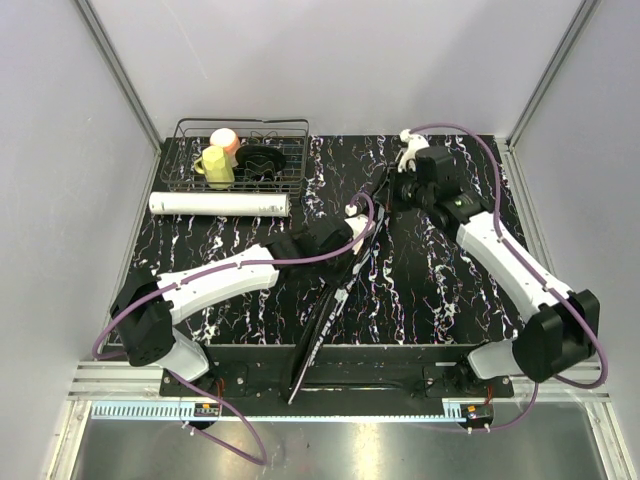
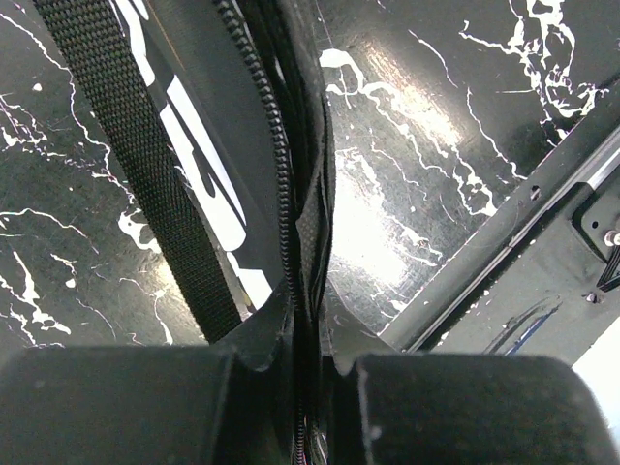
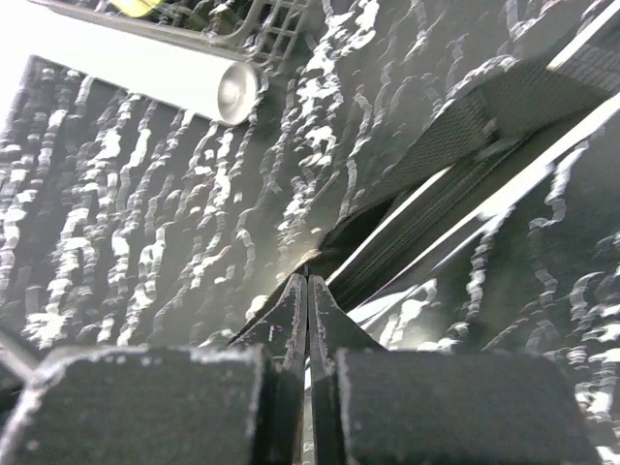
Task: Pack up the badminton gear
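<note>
Since the bag [image 1: 320, 325] lies as a thin dark strip from the centre of the overhead frame down to its lower edge, with both grippers at its upper end and no racket on show, the step in hand looks like closing the zip [image 2: 278, 184]. The left gripper [image 2: 308, 325] is clenched on the bag's seam. Its wrist view shows the fabric edge running straight down between the fingers, with the zip just above them. The right gripper [image 3: 308, 291] is pinched fully together, its tips at the bag's edge in the centre of its view; whether a zip tab sits between them I cannot tell. If one does, the next move probably calls for a steady pull along the seam while the left holds the fabric taut. If not, it calls for a fresh grasp on the tab.

The bag is soft black cloth with white lettering, a coarse toothed zip and a ribbed woven strap [image 2: 126, 165]. The tube [image 1: 220, 205], a smooth, stiff white cylinder with a grey end, lies at the upper left, apart from the bag and not yet packed, just below the wire basket [image 1: 300, 125]. The table [image 1: 440, 290] is glossy black with white marbling.
</note>
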`<act>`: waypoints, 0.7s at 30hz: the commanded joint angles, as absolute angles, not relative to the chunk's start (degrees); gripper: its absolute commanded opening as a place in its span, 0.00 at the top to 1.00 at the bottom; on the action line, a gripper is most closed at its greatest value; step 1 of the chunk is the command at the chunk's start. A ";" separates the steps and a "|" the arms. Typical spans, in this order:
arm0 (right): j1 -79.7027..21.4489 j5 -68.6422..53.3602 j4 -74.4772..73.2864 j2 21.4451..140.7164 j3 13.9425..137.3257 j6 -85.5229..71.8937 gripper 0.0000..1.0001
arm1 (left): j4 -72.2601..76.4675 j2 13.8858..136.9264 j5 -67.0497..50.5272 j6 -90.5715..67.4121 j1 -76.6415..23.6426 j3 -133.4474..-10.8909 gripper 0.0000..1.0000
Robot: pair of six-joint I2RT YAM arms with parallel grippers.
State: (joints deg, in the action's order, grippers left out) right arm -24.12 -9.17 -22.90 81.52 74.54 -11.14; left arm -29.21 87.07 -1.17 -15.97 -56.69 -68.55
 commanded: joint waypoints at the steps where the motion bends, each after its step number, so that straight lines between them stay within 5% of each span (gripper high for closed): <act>1: -24.52 -21.44 -13.20 73.85 65.34 -26.79 1.00 | -25.58 85.52 -1.58 -15.64 -56.25 -71.54 1.00; 9: -24.52 -25.41 10.01 64.69 47.12 -45.62 1.00 | -22.68 83.50 -4.21 -18.28 -55.37 -69.87 1.00; 17: -24.43 -25.04 6.59 62.49 48.17 -40.34 1.00 | -18.38 76.04 -16.31 -23.27 -48.98 -64.78 0.42; 21: -24.43 -27.15 12.98 62.49 44.92 -41.30 1.00 | -15.91 70.94 -18.99 -24.87 -44.04 -65.38 0.35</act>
